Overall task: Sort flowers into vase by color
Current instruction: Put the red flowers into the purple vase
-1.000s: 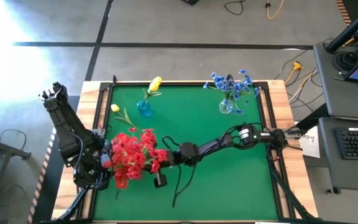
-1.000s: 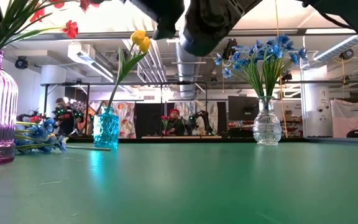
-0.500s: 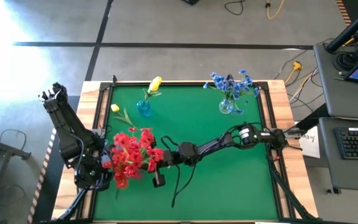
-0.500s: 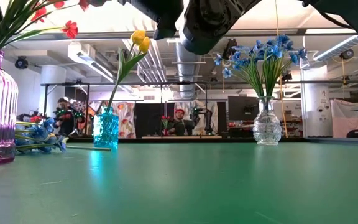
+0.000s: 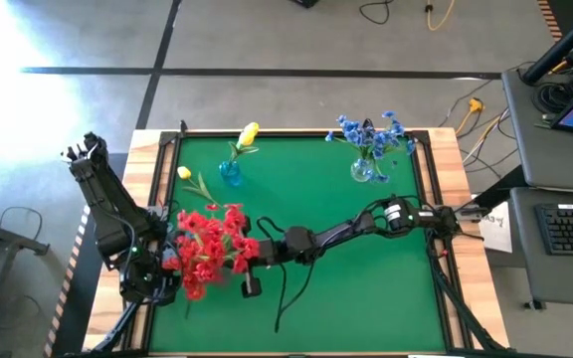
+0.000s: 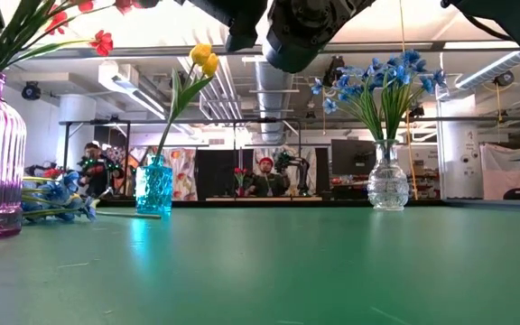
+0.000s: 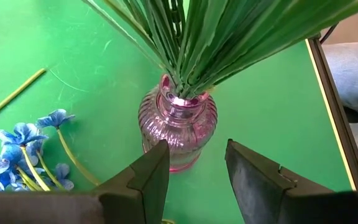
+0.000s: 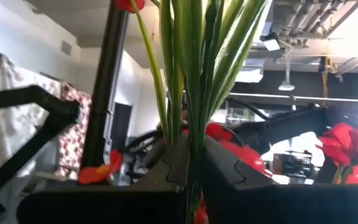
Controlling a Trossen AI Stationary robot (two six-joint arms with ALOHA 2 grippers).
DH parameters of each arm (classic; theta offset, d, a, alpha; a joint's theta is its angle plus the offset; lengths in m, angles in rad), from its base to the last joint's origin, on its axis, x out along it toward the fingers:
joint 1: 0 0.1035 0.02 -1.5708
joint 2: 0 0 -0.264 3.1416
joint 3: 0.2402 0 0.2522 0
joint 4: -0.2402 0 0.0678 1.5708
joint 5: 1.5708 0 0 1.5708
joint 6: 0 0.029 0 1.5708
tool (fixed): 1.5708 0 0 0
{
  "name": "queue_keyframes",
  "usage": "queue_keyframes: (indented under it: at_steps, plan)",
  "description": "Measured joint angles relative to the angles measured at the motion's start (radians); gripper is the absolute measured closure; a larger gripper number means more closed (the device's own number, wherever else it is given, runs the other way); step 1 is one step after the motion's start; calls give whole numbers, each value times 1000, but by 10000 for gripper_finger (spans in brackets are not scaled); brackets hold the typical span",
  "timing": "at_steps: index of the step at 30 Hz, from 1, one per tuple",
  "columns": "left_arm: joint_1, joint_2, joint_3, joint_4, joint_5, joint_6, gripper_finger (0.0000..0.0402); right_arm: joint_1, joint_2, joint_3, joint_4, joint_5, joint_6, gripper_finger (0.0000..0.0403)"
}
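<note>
Red flowers (image 5: 207, 251): a dense bunch standing upright in the ribbed pink vase (image 7: 178, 126) near my left edge of the mat; green stems (image 7: 185, 43) gathered at its neck. One red stem (image 8: 194, 93) is pinched in my right gripper (image 8: 191, 163). Blue flowers (image 5: 371, 134) fan upright from the clear vase (image 6: 387, 185) at the far right. A yellow flower (image 5: 249, 134) leans in the small blue vase (image 6: 153, 188). Another yellow flower (image 5: 192, 179) and loose blue flowers (image 7: 23, 152) lie flat beside the pink vase.
</note>
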Motion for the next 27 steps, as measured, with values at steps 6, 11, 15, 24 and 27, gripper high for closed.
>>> queue_keyframes:
  at_steps: [6,11,15,24,27]
  plan:
    - [0,-9,3,3,25,-11,256,-4,0,0,-58,4,4,385]
    - [0,-11,39,-1,37,-10,256,-5,0,0,-112,5,4,385]
    - [0,-11,90,-24,38,1,256,-6,0,0,-144,5,11,385]
    - [0,-9,151,-110,38,8,256,-6,0,0,-212,6,12,385]
    - [0,-9,151,-111,39,8,256,-6,0,0,-247,27,10,385]
